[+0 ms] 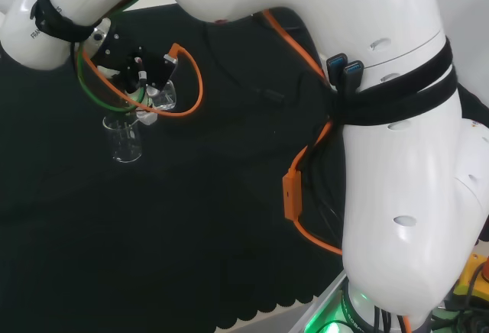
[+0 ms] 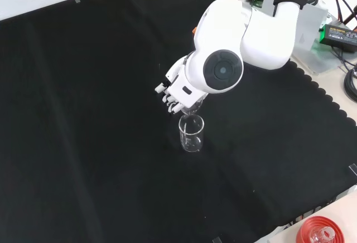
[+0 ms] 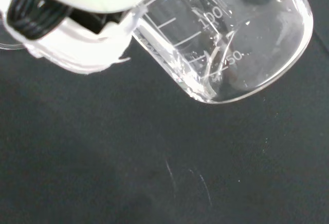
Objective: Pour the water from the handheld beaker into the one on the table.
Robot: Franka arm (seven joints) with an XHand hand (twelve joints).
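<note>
Black cloth (image 2: 83, 115) covers our bench, with one beaker (image 2: 191, 134) standing upright near the front view's middle. Our hand (image 2: 177, 90), curled round the tilted beaker (image 3: 231, 44), hovers at its eleven o'clock.

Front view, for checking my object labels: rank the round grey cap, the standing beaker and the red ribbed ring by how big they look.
1. Round grey cap, largest.
2. Red ribbed ring, though the picture's edge cuts it off.
3. Standing beaker, smallest.

Clear glossy beaker (image 3: 231, 44), matt black cloth (image 3: 103, 157)
</note>
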